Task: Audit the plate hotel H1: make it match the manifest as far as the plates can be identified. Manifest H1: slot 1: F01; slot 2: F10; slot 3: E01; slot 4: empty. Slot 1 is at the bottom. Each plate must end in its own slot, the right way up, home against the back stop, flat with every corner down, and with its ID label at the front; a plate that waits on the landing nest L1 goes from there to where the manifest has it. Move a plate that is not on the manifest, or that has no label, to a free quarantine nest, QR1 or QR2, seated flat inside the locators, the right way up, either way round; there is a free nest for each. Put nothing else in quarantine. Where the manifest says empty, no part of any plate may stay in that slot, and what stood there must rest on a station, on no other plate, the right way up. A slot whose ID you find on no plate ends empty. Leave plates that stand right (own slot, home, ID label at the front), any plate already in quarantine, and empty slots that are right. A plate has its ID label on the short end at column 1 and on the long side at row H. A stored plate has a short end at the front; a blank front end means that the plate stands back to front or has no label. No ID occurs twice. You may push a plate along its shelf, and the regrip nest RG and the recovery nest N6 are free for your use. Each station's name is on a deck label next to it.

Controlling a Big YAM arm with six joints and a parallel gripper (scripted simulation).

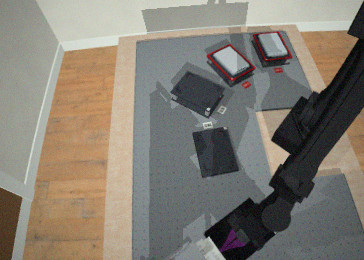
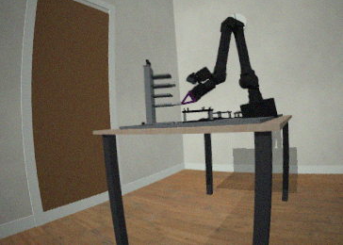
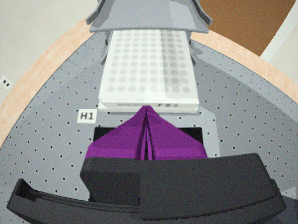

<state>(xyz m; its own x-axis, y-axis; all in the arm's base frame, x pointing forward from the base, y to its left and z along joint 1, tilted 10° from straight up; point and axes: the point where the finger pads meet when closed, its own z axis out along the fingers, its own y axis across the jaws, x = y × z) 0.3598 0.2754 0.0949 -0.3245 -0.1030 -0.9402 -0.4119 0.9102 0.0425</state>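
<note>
A white well plate (image 3: 149, 70) (image 1: 204, 249) lies on a low shelf of the plate hotel H1 (image 2: 151, 92), with its short front end towards me. My gripper (image 3: 146, 112) (image 1: 231, 241) (image 2: 187, 100) has purple fingers that are shut on nothing. Their joined tips touch the middle of the plate's front end. I see a faint label on that end, just right of the fingertips. The deck label H1 (image 3: 87, 115) lies left of the fingers. The upper shelves are hidden in the wrist view.
Two red-rimmed nests at the back each hold a grey-white plate (image 1: 231, 62) (image 1: 271, 45). Two dark nests (image 1: 198, 90) (image 1: 215, 152) lie mid-deck with small labels beside them. The arm's links (image 1: 320, 131) reach over the deck's right side.
</note>
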